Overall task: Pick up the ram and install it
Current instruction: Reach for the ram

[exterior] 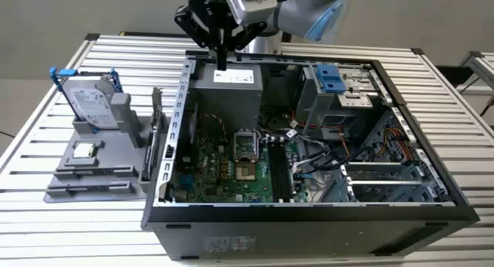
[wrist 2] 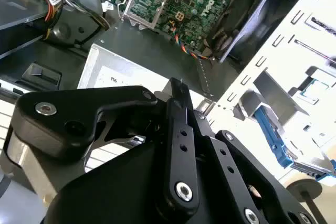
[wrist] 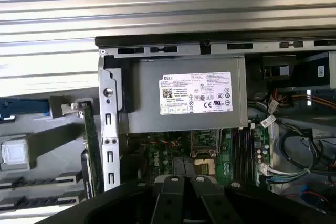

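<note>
We see the black two-fingered hand (exterior: 221, 65) hanging over the rear edge of the open black computer case (exterior: 309, 215), directly above the grey boxy power supply (exterior: 228, 93) with its white label. Its fingers are pressed together into one thin point. An expansion card, a long, thin, dark green circuit-board strip, stands on its edge in a slot of the grey plastic holder (exterior: 92, 180), just beside the outside of the case's wall on the exterior view's left and well apart from the hand. In the first wrist view we see the expansion card running alongside that perforated metal wall. On the same holder stand the silver hard drive in a blue frame (exterior: 91, 105), upright and tilted, and the small square silver processor chip (exterior: 85, 149), lying flat. Inside the case lies the green motherboard (exterior: 212, 169) with its long black memory slots (exterior: 278, 171). Case and holder both rest on the slatted metal bench (exterior: 46, 226).
</note>
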